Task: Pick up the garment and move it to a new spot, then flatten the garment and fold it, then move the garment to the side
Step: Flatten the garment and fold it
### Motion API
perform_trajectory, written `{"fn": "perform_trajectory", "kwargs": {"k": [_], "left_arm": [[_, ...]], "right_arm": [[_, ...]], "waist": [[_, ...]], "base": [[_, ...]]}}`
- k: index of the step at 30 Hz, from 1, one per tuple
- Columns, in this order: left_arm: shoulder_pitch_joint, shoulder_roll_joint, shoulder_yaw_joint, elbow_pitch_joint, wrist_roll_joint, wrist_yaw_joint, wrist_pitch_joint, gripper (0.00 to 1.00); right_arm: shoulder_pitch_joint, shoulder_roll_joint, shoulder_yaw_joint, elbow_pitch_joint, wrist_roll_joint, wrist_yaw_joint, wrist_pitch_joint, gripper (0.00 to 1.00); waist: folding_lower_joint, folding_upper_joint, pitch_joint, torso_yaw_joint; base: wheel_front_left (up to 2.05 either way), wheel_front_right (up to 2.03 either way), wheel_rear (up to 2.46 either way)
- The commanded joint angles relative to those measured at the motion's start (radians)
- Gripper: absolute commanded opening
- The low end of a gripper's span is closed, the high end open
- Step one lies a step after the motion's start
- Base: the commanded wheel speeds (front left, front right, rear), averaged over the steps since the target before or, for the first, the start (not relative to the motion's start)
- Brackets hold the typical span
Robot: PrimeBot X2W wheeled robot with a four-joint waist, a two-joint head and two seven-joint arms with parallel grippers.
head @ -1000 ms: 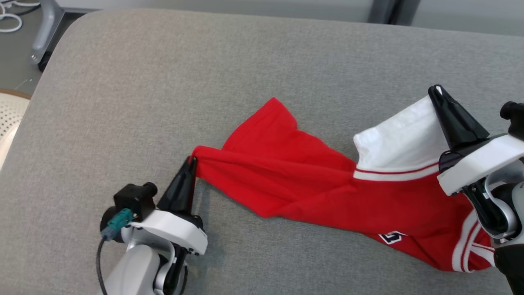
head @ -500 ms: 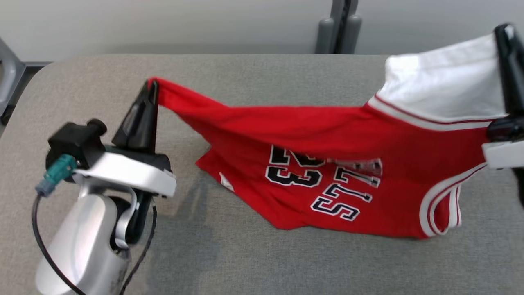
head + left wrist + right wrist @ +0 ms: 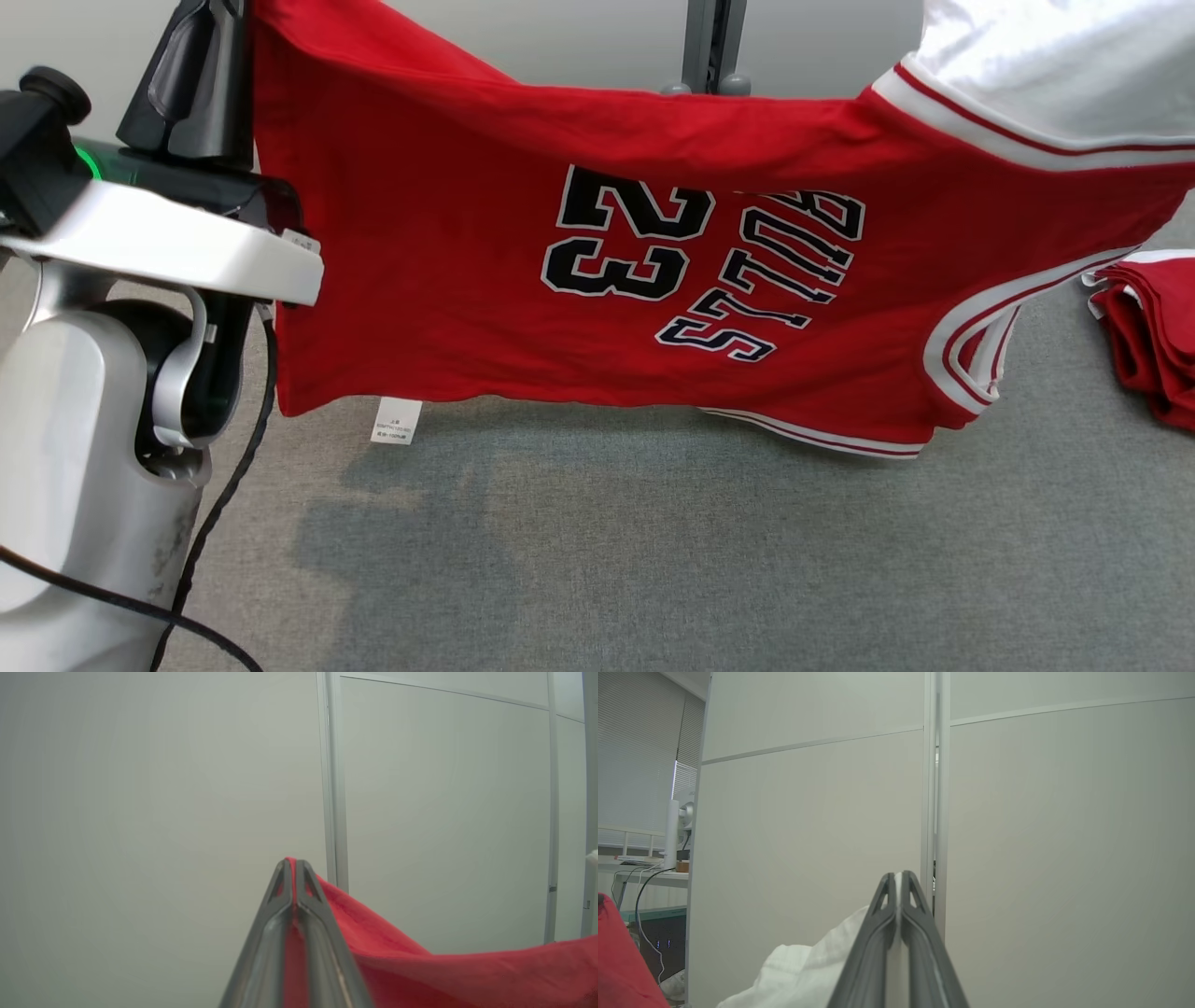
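The garment [image 3: 448, 243] is a red jersey with black "23" lettering and a white part [image 3: 1046, 65] at the upper right. It hangs spread above the grey table [image 3: 653, 541], its lower hem just over the surface. My left gripper [image 3: 227, 11] is raised at the top left, shut on a red corner of it. The left wrist view has that left gripper [image 3: 294, 862] pinching red cloth [image 3: 420, 975]. In the right wrist view my right gripper [image 3: 898, 875] is shut on the white cloth [image 3: 808, 975].
Another folded red and white cloth [image 3: 1153, 327] lies on the table at the right edge. A grey post [image 3: 709, 47] stands behind the table against a pale wall. My left arm [image 3: 84, 448] takes up the lower left.
Both grippers have risen and drawn apart, lifting the garment off the table until it hangs spread out. The head camera has also tilted up.
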Motion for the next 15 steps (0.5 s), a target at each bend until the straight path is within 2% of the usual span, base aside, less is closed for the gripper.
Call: {"fn": "perform_trajectory", "kwargs": {"k": [1, 9, 15], "left_arm": [[-0.021, 0.004, 0.004, -0.001, -0.008, 0.002, 0.007, 0.00], [-0.131, -0.013, -0.006, 0.068, -0.032, -0.041, -0.001, 0.00], [-0.306, -0.035, -0.012, 0.205, -0.036, -0.095, -0.045, 0.00]], "right_arm": [[-0.019, -0.001, 0.004, 0.012, 0.013, 0.000, 0.008, 0.00], [-0.130, 0.002, 0.029, 0.108, 0.033, 0.000, -0.017, 0.00], [-0.321, -0.005, 0.091, 0.225, 0.042, 0.000, -0.063, 0.00]], "waist": [[0.0000, 0.0000, 0.006, -0.004], [0.0000, 0.0000, 0.074, -0.004], [0.0000, 0.0000, 0.157, 0.001]], "base": [[0.00, 0.00, 0.00], [0.00, 0.00, 0.00], [0.00, 0.00, 0.00]]}}
